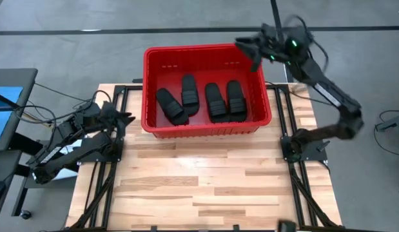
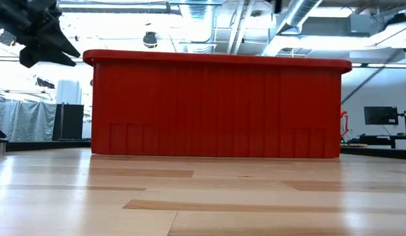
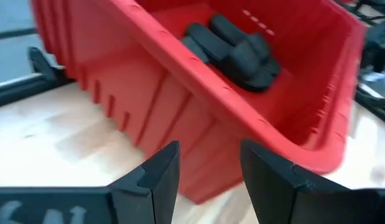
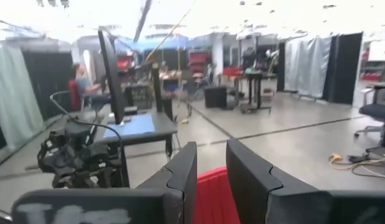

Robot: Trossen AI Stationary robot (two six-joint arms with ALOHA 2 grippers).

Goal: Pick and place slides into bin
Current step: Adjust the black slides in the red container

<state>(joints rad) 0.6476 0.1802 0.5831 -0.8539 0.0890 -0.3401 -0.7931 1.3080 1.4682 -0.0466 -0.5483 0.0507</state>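
Observation:
The red bin stands on the wooden table's far half. Several black slides lie on its bottom, side by side; they also show in the left wrist view. My left gripper is open and empty, at about rim height at the bin's left side. My right gripper is open and empty, raised above the bin's far right corner. In the low view the bin's near wall hides the slides.
Bare wooden table stretches in front of the bin. A desk with a monitor stands off the table's left. In the right wrist view the room with desks, curtains and a person shows beyond.

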